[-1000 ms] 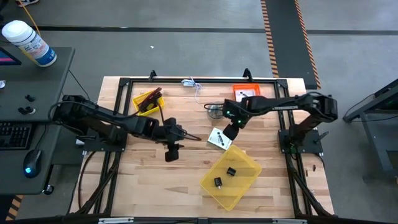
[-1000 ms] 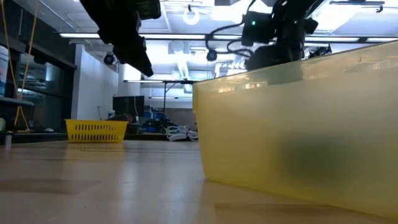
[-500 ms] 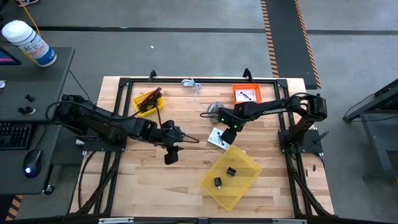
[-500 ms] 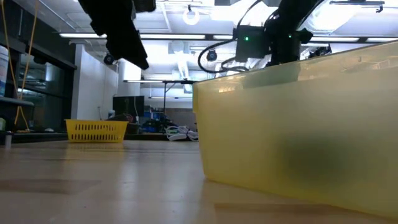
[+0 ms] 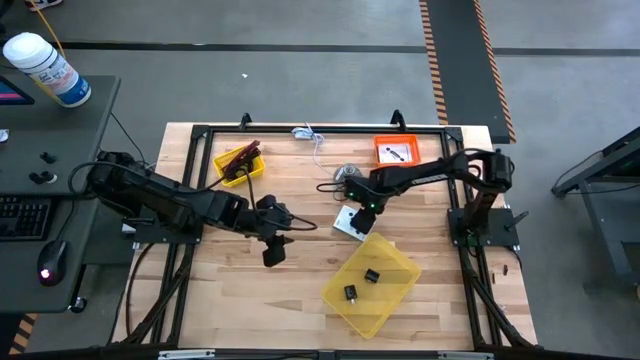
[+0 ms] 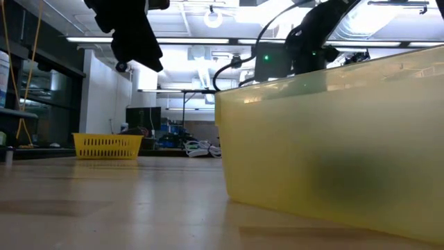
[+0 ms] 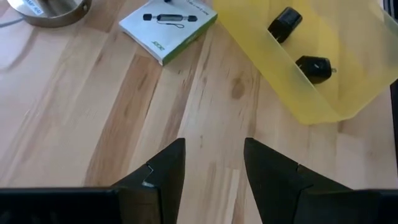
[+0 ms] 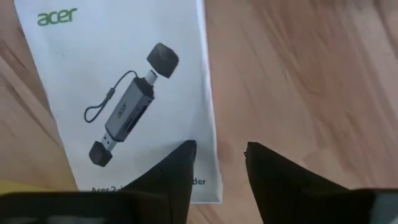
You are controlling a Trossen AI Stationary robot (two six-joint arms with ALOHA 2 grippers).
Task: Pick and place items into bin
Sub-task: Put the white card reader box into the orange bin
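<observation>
We see the right tool down low over the white card box near the middle of the counter, its two fingers apart, straddling the box's edge with nothing clamped yet. The right wrist view shows the box printed with a picture of a small adapter on a loop; one finger is over the box, the other over bare wood.

The left tool hovers left of the box, off the wood, fingers apart and empty.

The yellow bin lies just beside the box, toward the front of the counter, and holds two small black cubes. In the left wrist view the box's corner sits touching or nearly touching the bin wall; we cannot tell which.

At the back a yellow basket holds a maroon stick, and an orange tray carries a second white card with dark marks. A silver dome sits just behind the box. A thin white-blue cord lies at the rear edge.
</observation>
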